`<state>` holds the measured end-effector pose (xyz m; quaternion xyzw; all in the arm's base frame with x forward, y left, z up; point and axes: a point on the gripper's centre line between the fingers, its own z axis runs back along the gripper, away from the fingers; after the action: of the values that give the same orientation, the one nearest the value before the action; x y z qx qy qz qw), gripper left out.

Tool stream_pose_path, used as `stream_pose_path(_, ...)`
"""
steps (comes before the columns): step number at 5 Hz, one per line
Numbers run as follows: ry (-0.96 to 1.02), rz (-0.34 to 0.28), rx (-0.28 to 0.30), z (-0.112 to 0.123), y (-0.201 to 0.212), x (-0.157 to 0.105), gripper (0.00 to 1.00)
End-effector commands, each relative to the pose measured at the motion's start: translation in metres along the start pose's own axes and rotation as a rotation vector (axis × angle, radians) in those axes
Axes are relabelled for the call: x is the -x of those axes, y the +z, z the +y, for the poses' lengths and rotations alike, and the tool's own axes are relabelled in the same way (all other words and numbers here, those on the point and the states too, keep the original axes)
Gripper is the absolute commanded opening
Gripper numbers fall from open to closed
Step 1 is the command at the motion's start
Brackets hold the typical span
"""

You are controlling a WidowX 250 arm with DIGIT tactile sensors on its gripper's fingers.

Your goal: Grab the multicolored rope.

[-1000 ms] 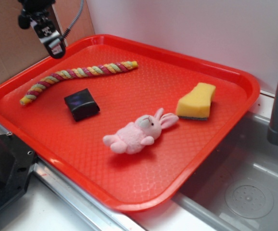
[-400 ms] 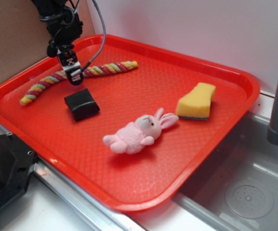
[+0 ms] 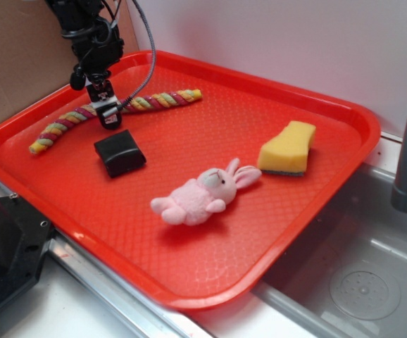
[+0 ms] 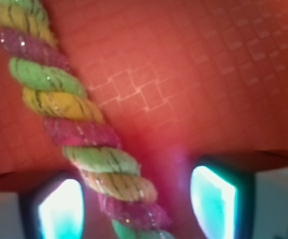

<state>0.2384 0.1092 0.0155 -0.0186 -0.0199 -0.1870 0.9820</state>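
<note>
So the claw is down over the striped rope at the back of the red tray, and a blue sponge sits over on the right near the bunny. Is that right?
Nearly. The sponge is yellow, not blue, as the exterior view shows. The rest stands: the gripper is down over the multicolored rope at the back of the red tray, and the sponge lies right of the pink bunny.
</note>
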Motion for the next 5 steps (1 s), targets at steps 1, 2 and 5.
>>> stream_pose_path(1, 0.003, 0.028, -0.031, 0.002, 0.006, 0.002, 0.00)
stream_pose_path(2, 0.023, 0.047, -0.043, -0.002, 0.014, 0.002, 0.00)
stream_pose_path(5, 0.655, -0.005, -0.144, -0.059, 0.121, -0.001, 0.00)
